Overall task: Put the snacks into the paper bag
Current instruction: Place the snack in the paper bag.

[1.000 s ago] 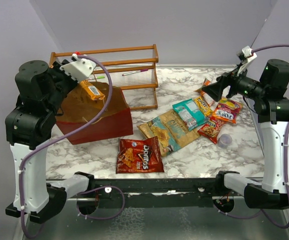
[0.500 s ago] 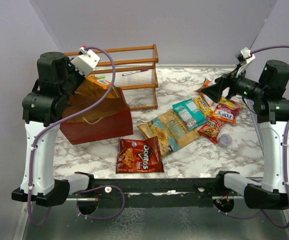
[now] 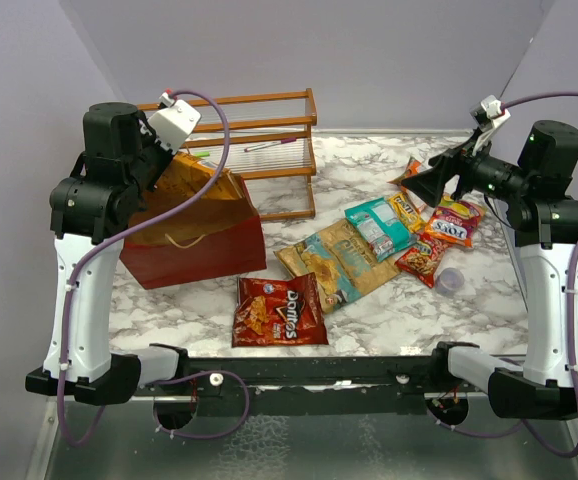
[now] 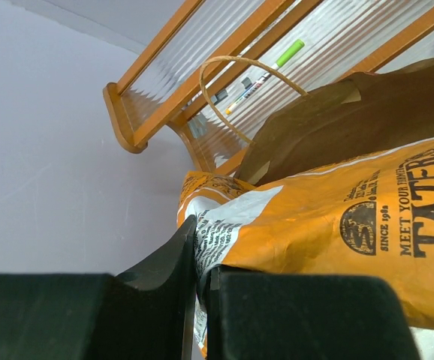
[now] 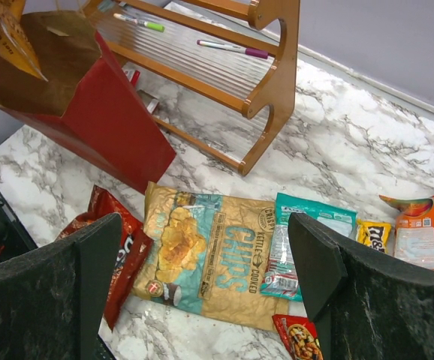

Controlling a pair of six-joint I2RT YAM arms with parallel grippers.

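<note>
The paper bag (image 3: 199, 250) stands at the left, dark red-brown with a tan inside; it also shows in the right wrist view (image 5: 104, 112). My left gripper (image 3: 159, 155) is shut on an orange snack packet (image 4: 330, 225), pinched by its end (image 4: 198, 232) just above the bag's mouth (image 4: 337, 120). My right gripper (image 3: 419, 183) is open and empty, high above the snacks (image 5: 202, 255). On the table lie the red Doritos bag (image 3: 279, 310), the tan-and-teal chips bag (image 3: 334, 262) (image 5: 217, 259), a teal packet (image 3: 377, 225) (image 5: 303, 240), small red packets (image 3: 421, 257) and an orange packet (image 3: 409, 172).
A wooden slatted rack (image 3: 259, 130) with pens on it stands behind the bag and shows in the right wrist view (image 5: 269, 75). A small purple cup (image 3: 450, 280) sits by the red packets at the right. Grey walls close in the back and sides.
My left arm has come down and moved slightly right, lowering the orange packet at the bag's mouth. The right arm has barely moved.
</note>
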